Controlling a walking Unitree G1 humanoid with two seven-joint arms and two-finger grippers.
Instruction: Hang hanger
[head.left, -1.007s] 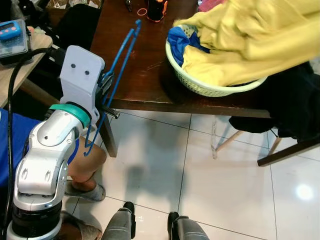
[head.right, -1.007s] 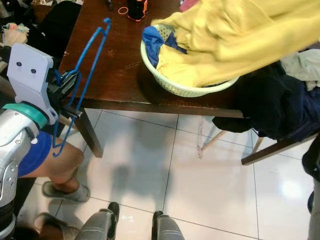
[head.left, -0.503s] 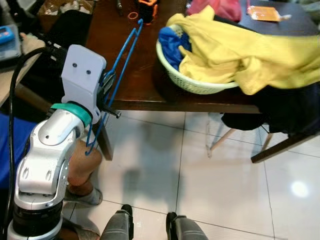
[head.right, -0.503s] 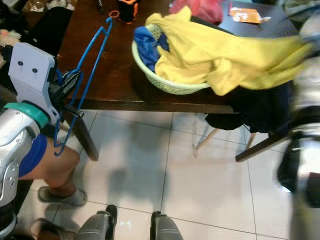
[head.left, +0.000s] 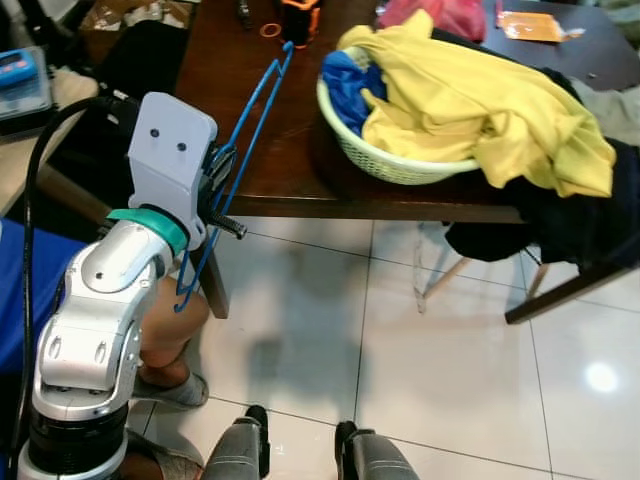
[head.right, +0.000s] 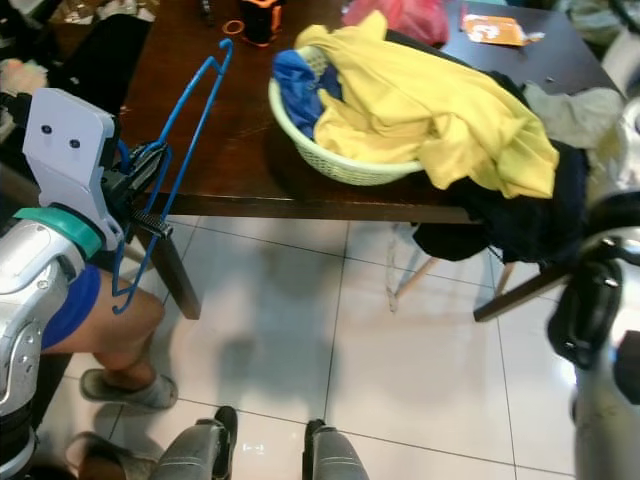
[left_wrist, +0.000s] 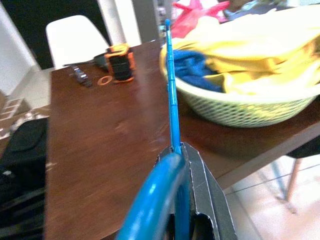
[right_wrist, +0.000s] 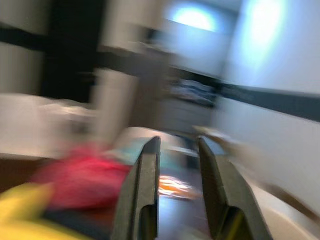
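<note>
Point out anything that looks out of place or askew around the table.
The yellow garment spills out of the pale green laundry basket and over the edge of the dark wooden table, instead of lying inside. The blue hanger, clamped in the left gripper, sticks up at a slant and carries no clothing.

I see my left gripper at nine o'clock, clamped on the blue hanger, whose long wire runs up toward eleven over the dark wooden table. At one o'clock sits a pale green basket heaped with a yellow garment. My right arm is blurred at four o'clock.
</note>
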